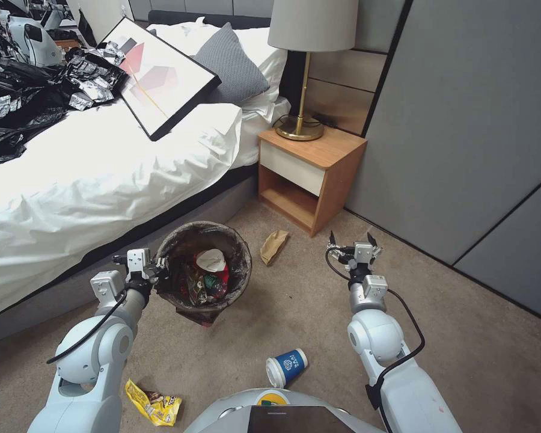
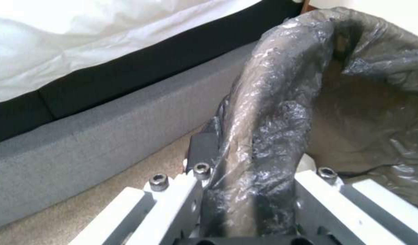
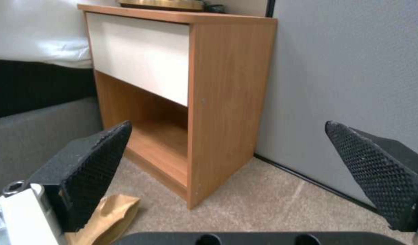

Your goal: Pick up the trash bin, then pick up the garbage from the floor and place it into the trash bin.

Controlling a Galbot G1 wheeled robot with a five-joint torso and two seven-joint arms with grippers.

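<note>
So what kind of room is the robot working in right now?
Most likely a bedroom, perhaps a hotel room: a bed with white bedding, a wooden nightstand with a brass lamp beside it, and carpeted floor.

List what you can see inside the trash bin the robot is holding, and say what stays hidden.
Inside the trash bin, held at its rim by the left gripper, lie white, red and green crumpled litter pieces. Whatever is beneath them is covered.

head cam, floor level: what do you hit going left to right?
Yellow wrapper → trash bin, held at its rim by the left gripper → brown paper → blue-white cup → right gripper, jaws open.
</note>
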